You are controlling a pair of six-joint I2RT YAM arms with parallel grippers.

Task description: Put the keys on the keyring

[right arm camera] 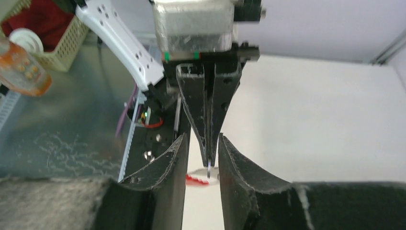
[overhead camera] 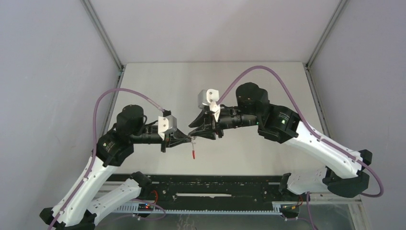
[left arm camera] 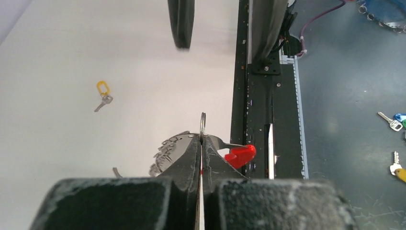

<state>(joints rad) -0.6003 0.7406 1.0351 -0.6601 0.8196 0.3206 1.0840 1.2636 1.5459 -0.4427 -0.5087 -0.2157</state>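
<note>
Surface [overhead camera: 158,86] takes up most of the scene, a pale sheet running back to grey walls, with a black rail [left arm camera: 261,120] along its near edge. Over it the left arm [overhead camera: 91,177] and the right arm [overhead camera: 316,139] lean in toward each other and meet above the middle, close to the near side.

At that meeting point the left end effector [left arm camera: 201,140] has its fingers pressed together, clamped on the keyring [left arm camera: 241,155], which hangs in the air clear of the surface. The grip sits on a thin wire ring [left arm camera: 203,123] that stands upright out of the fingertips. The red curved band pokes out on the rail side of the fingers. A bunch of small silver rings [left arm camera: 165,153] fans out on the other side.

The right end effector [right arm camera: 202,139] faces it with fingers apart, one on either side of the left one's tips and the pinched wire ring. From its wrist view I see a gap on both sides, so it grips nothing.

The yellow-tagged key [left arm camera: 102,95] lies flat on the surface by itself, well apart from the keyring and both end effectors. Its silver blade points away from the tag.

Beyond the rail, on a darker and lower area off the surface, lie a few other keys with coloured tags [left arm camera: 396,122].
</note>
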